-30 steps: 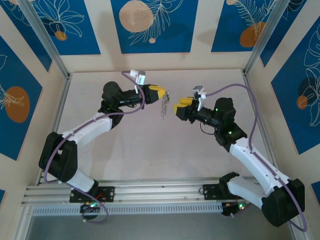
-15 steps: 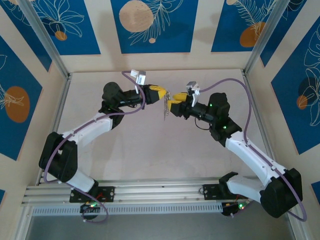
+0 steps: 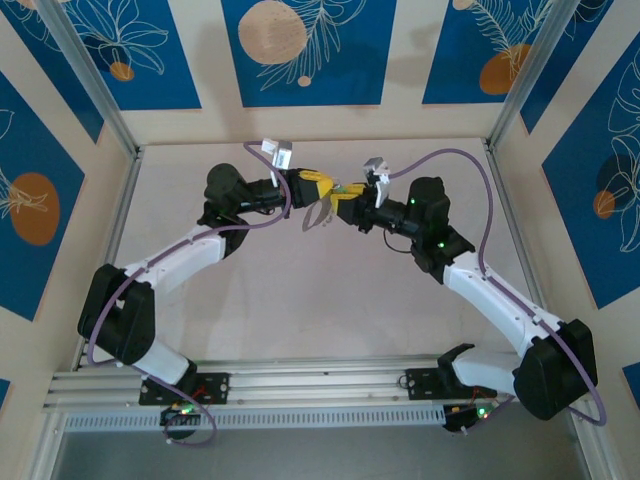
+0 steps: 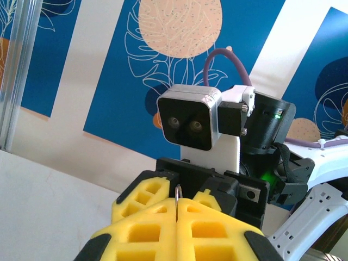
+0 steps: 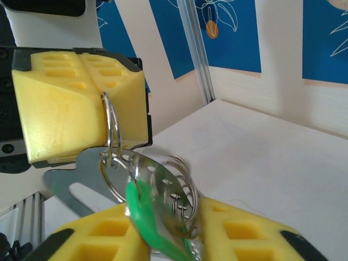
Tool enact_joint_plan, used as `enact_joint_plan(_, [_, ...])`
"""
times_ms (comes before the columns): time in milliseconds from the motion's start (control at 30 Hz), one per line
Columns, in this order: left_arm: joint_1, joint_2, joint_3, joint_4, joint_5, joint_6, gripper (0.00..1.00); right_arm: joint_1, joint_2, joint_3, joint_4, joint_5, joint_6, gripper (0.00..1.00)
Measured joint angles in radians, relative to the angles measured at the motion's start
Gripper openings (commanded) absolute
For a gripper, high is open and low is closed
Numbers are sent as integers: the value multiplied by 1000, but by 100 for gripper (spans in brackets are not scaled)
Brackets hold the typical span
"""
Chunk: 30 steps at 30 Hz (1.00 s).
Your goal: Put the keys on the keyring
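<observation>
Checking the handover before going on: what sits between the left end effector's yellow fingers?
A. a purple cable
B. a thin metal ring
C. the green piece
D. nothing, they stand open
B: in the right wrist view the left end effector is shut, and the wire of the keyring comes out of its closed seam.

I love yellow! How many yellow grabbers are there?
2. Left of centre, the left gripper pinches the keyring; right of it, the right gripper has the keys between its fingers. None seems hidden.
</observation>
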Motion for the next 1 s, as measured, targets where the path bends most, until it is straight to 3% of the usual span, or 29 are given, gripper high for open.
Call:
enact_joint_plan(167, [0,0,3,0,-2,0,0,11,0,0,-14,-41,-17,0])
enact_joint_plan(767, [-2,-9,3,16,2,0,0,62,54,107,-149,-113,-78,0])
enact_joint_plan(1000, [-8,-9,3,15,2,0,0,25,31,92,-160,-134,-70,37])
